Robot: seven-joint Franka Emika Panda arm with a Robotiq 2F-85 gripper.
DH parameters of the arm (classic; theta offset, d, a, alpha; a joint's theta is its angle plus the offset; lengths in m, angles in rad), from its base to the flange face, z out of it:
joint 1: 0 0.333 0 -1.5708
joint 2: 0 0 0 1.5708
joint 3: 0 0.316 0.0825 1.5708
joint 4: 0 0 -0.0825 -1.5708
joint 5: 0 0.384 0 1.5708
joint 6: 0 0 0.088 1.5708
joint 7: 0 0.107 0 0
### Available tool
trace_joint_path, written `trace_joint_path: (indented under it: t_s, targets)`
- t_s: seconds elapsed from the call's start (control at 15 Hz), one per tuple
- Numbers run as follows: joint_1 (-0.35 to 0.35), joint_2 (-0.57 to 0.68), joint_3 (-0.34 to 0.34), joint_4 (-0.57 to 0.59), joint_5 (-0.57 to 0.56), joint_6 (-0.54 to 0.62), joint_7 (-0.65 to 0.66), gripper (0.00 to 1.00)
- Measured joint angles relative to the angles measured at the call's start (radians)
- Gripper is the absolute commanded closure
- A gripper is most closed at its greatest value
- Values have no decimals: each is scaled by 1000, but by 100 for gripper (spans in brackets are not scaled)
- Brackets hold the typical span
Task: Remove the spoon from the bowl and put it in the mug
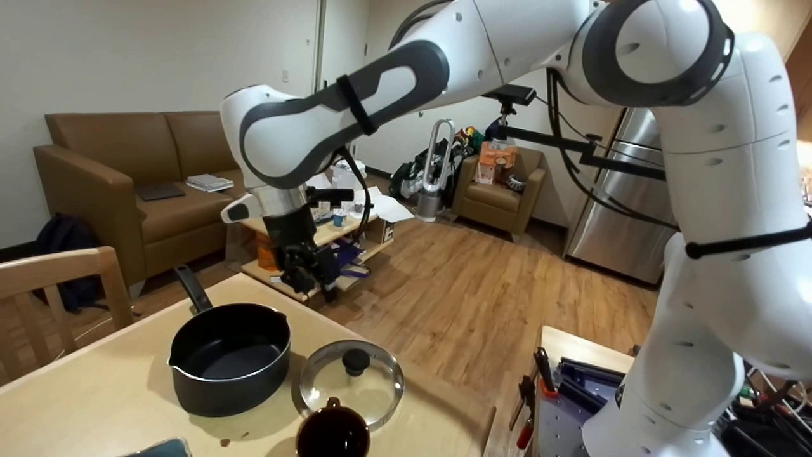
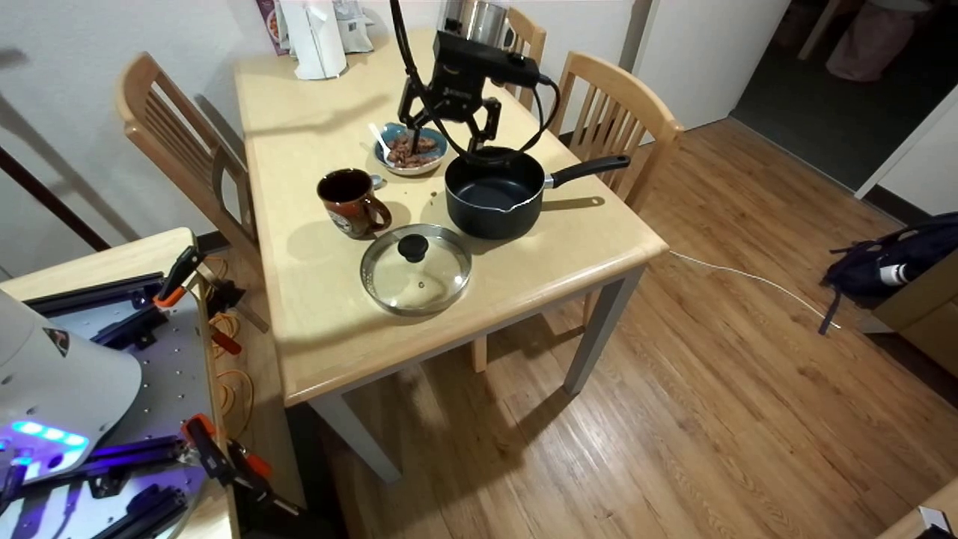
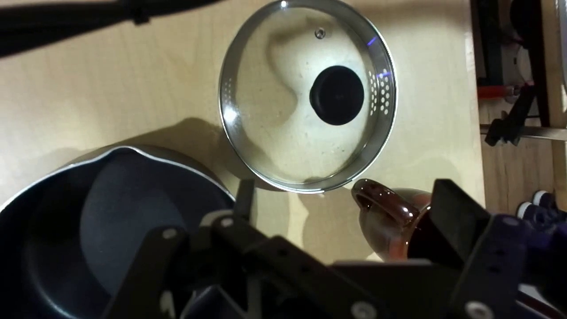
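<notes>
The bowl [image 2: 410, 171] is blue with a pale outside and holds brown food; only its edge [image 1: 166, 449] shows at the bottom of an exterior view. The white spoon [image 2: 379, 142] leans in it, handle up over the rim. The mug [image 2: 349, 196] is glossy reddish-brown with a dark inside; it stands upright and also shows in an exterior view [image 1: 333, 434] and the wrist view [image 3: 383, 223]. My gripper [image 2: 445, 144] is open and empty above the table, appearing between bowl and pot. Its spread fingers frame the wrist view [image 3: 345, 197], which shows no spoon.
A dark pot [image 2: 494, 213] with a long handle stands beside the bowl and mug. A glass lid [image 2: 416, 281] with a black knob lies near the table's front edge. A small shiny thing [image 2: 376, 180] lies by the mug. Packages [image 2: 318, 45] stand at the far end; chairs flank the table.
</notes>
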Motion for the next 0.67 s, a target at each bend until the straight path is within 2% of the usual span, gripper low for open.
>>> trace_joint_path:
  t_s: [0.13, 0.4, 0.67]
  targets:
    - [-9, -6, 0, 1, 0, -1, 0, 0]
    - [-2, -4, 11, 5, -135, 17, -89, 0]
    - [12, 14, 32, 12, -242, 100, -185, 0]
